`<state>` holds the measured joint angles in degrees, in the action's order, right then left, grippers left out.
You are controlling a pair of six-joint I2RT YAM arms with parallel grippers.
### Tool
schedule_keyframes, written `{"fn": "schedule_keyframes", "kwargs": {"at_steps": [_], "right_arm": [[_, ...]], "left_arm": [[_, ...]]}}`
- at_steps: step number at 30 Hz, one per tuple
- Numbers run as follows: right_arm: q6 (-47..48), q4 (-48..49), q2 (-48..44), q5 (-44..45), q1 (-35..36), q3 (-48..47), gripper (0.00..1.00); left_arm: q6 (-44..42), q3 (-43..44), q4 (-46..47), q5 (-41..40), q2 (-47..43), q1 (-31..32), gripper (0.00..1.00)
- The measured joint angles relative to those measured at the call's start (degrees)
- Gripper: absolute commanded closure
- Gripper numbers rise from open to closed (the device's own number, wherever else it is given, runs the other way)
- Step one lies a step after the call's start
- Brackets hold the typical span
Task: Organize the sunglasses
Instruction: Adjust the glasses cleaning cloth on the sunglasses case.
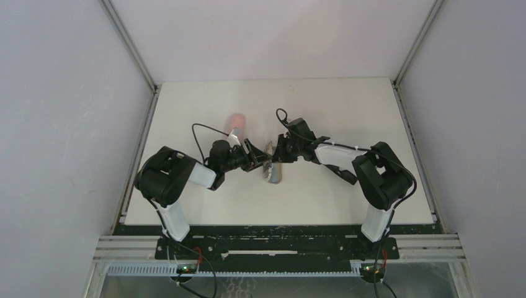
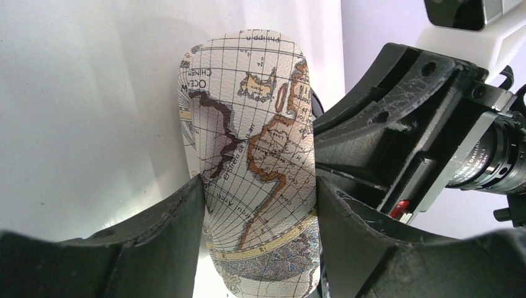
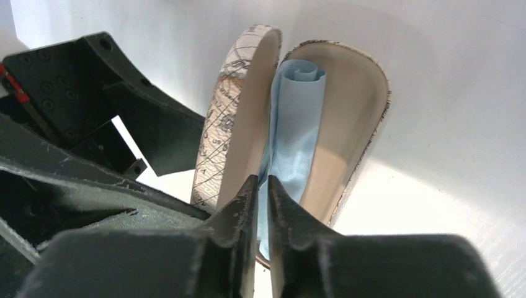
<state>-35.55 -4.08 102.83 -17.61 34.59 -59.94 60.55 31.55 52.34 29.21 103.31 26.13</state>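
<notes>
Left wrist view shows the left fingers (image 2: 180, 217) squeezing the map case (image 2: 254, 155) from both sides. I think they hold it so it does not slide while the other arm works inside.

From the right wrist camera, the case is open like a shell, with its two halves apart. A blue cloth (image 3: 298, 124) lies rolled up inside, against the wider half. The right fingers (image 3: 243, 208) are almost closed and pinch the near end of the cloth. That grip is likely there to tuck the cloth in or to pull it out. I cannot tell which.

From above, both arms meet over the case in the middle of the worktop (image 1: 347, 112). A pink case (image 1: 236, 122) lies just behind the left arm and is not part of this step.

No view shows the sunglasses. They may be under the cloth in the case, but that is only a guess.
</notes>
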Motion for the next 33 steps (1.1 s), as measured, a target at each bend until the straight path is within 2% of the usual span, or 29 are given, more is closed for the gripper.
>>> {"fn": "schedule_keyframes", "kwargs": {"at_steps": [2, 17, 33], "right_arm": [[-0.2, -0.1, 0.0, 0.8, 0.0, 0.0, 1.0], [-0.2, -0.6, 1.0, 2.0, 0.4, 0.0, 1.0], [-0.3, -1.6, 4.1, -0.9, 1.1, -0.5, 1.0]], "left_arm": [[0.1, 0.0, 0.1, 0.0, 0.0, 0.0, 0.65], [0.4, 0.0, 0.3, 0.0, 0.1, 0.0, 0.67], [0.4, 0.0, 0.3, 0.1, 0.2, 0.0, 0.68]]}}
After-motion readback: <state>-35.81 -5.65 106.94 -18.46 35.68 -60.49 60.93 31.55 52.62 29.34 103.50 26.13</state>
